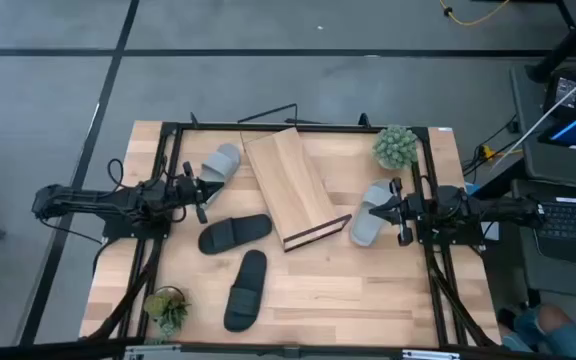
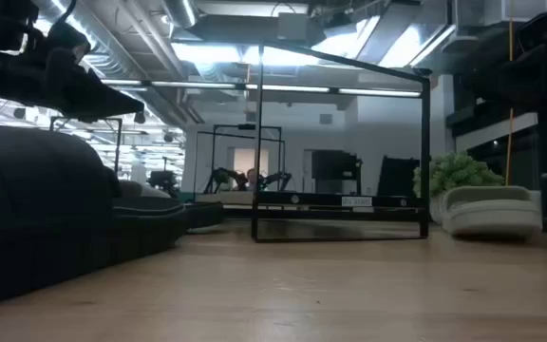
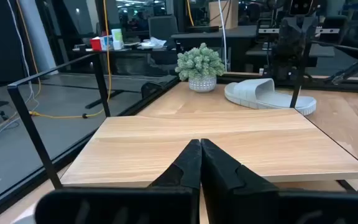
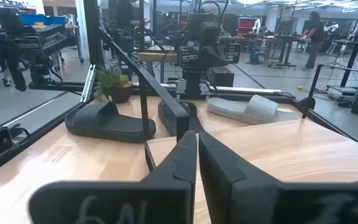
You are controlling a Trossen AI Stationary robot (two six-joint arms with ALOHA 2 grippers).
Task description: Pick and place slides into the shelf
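A: Pale wood is filling the high view: the tabletop (image 1: 368, 285) is lying inside a black frame, with grey floor running all round it. How much room is there?

B: The bare stretch toward five o'clock is staying widest. The shelf (image 1: 286, 185) is sitting tilted near the centre, its dark front edge facing five o'clock and its wire frame poking out toward twelve.

A: And the slides?

B: One grey slide (image 1: 219, 164) is lying just beside the shelf at nine o'clock of it, the other grey slide (image 1: 368, 212) at three o'clock, near the dark edge. One black slide (image 1: 234, 233) is resting at seven o'clock of the shelf, and a second black slide (image 1: 246, 290) is lying farther toward six. None is on the board.

A: Anything else on the surface?

B: A bushy potted plant (image 1: 396, 146) is standing at two o'clock, and a smaller plant (image 1: 168, 305) is sitting at the seven o'clock corner. Beyond the table, desks and screens are showing at three o'clock.

A: The arms?

B: Both are reaching in level from the sides. The left gripper (image 1: 198, 189) is hovering at nine o'clock, just beside the near grey slide, its fingers (image 3: 194, 165) pressed together on nothing. The right gripper (image 1: 400, 212) is hanging at three o'clock, close against the other grey slide, its fingers (image 4: 194, 155) likewise closed and empty.
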